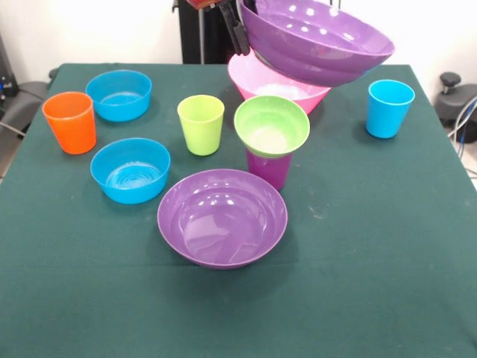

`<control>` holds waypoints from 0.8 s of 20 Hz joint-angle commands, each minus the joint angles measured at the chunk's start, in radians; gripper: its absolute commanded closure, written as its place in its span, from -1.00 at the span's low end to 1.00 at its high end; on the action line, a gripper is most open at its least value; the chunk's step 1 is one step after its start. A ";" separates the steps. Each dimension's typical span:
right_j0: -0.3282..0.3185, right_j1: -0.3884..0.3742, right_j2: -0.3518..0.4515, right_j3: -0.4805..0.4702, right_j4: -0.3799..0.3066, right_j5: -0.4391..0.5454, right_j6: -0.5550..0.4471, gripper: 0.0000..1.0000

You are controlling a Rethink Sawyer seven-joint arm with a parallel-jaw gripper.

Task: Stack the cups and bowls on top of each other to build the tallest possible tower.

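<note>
A wide purple bowl (317,37) hangs tilted in the air at the top of the front view. My gripper (238,39) is shut on its left rim. Below and behind it sits the big pink bowl (277,86). The small green bowl (272,124) rests on top of the purple cup (268,168) at the centre, forming a short tower. A second wide purple bowl (222,218) lies in front of it. Two blue bowls (119,95) (130,170) sit at the left near the orange cup (70,121). The lime green cup (200,124) stands mid-table and the light blue cup (389,108) at the right.
Everything stands on a dark green tablecloth (373,261). Its front half and front right area hold no objects. Dark equipment and cables show past the table's left and right edges.
</note>
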 commanded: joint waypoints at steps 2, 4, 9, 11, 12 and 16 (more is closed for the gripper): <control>-0.013 0.049 0.039 0.092 -0.091 -0.045 -0.200 1.00; -0.015 0.057 0.039 0.086 -0.101 -0.044 -0.204 1.00; -0.025 0.062 0.051 0.080 -0.110 -0.033 -0.207 1.00; -0.031 0.062 0.056 0.079 -0.114 -0.027 -0.212 1.00; -0.035 0.060 0.060 0.083 -0.116 -0.027 -0.211 1.00; -0.038 0.065 0.066 0.079 -0.125 -0.026 -0.205 1.00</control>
